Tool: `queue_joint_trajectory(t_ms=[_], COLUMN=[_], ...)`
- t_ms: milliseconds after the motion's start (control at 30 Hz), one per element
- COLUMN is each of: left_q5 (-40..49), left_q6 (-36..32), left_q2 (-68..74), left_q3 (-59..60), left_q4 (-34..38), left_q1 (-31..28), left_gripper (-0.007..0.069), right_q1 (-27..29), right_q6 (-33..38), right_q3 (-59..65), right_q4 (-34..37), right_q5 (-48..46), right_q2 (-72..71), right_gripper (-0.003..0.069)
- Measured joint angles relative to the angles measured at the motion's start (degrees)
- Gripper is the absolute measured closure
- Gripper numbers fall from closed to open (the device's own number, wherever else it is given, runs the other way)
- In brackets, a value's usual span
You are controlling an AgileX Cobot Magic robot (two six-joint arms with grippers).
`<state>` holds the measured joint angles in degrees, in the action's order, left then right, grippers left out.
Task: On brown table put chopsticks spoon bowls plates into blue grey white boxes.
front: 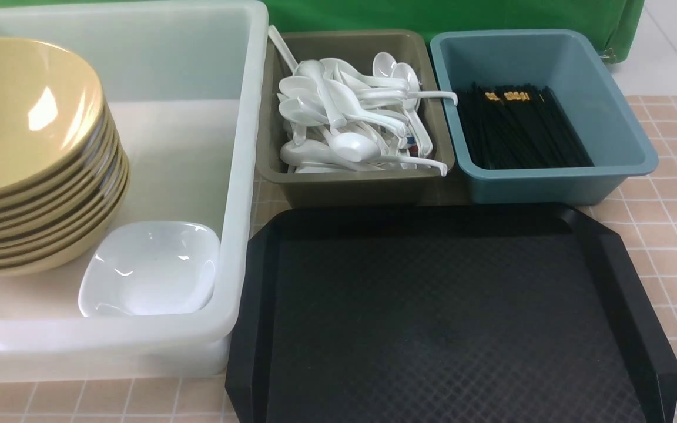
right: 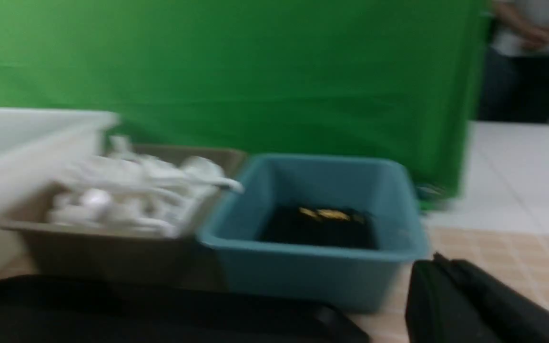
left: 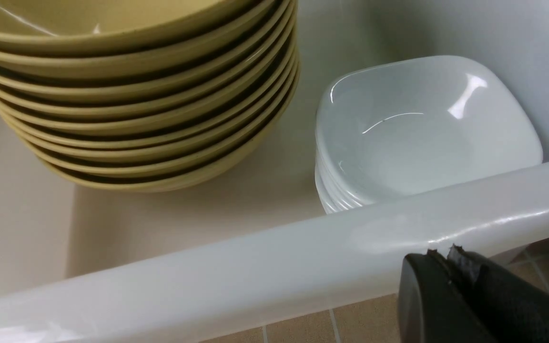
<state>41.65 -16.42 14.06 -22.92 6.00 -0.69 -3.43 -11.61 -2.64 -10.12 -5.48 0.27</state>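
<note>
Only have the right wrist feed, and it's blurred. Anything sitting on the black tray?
Observer: Nothing. The front view shows the black tray bare, though its near edge is cut off.
Operator: What's in the white tub? I only see its corner.
Observer: A stack of tan bowls on the left side of the white tub.
Operator: Anything else in there?
Observer: A stack of white plates in its near right corner, beside the bowls and not touching them.
Operator: Left claw?
Observer: The left claw is shut on nothing, just outside the tub's near wall.
</note>
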Motion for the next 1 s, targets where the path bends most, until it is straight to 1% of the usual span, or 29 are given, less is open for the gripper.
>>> queue_joint_trajectory(t_ms=[67, 133, 200, 300, 433, 633, 800, 1000], left_q5=[0.0, 0.0, 0.0, 0.0, 0.0, 0.0, 0.0, 0.0], left_q6=[0.0, 0.0, 0.0, 0.0, 0.0, 0.0, 0.0, 0.0], left_q2=[0.0, 0.0, 0.0, 0.0, 0.0, 0.0, 0.0, 0.0], left_q3=[0.0, 0.0, 0.0, 0.0, 0.0, 0.0, 0.0, 0.0], left_q4=[0.0, 0.0, 0.0, 0.0, 0.0, 0.0, 0.0, 0.0], left_q1=[0.0, 0.0, 0.0, 0.0, 0.0, 0.0, 0.0, 0.0], left_gripper=[0.0623, 0.0623, 0.0623, 0.0623, 0.0623, 0.0623, 0.0623, 0.0623], right_q1=[4.7, 6.21, 7.89, 7.96, 7.96, 7.61, 5.03, 4.47], right_q6=[-0.59, -0.65, -0.76, -0.83, -0.83, -0.89, -1.25, -1.32], right_q3=[2.93, 3.9, 4.13, 4.13, 4.18, 4.18, 4.18, 4.18], right_q4=[0.29, 0.88, 3.03, 4.43, 4.94, 4.94, 4.94, 4.94], right_q5=[-0.14, -0.43, -3.07, -8.52, -12.13, -12.19, -12.19, -12.27], right_q2=[-0.73, -0.85, -0.9, -0.91, -0.95, -0.95, -0.95, -0.95], right_gripper=[0.0624, 0.0624, 0.0624, 0.0624, 0.0624, 0.0624, 0.0624, 0.0624])
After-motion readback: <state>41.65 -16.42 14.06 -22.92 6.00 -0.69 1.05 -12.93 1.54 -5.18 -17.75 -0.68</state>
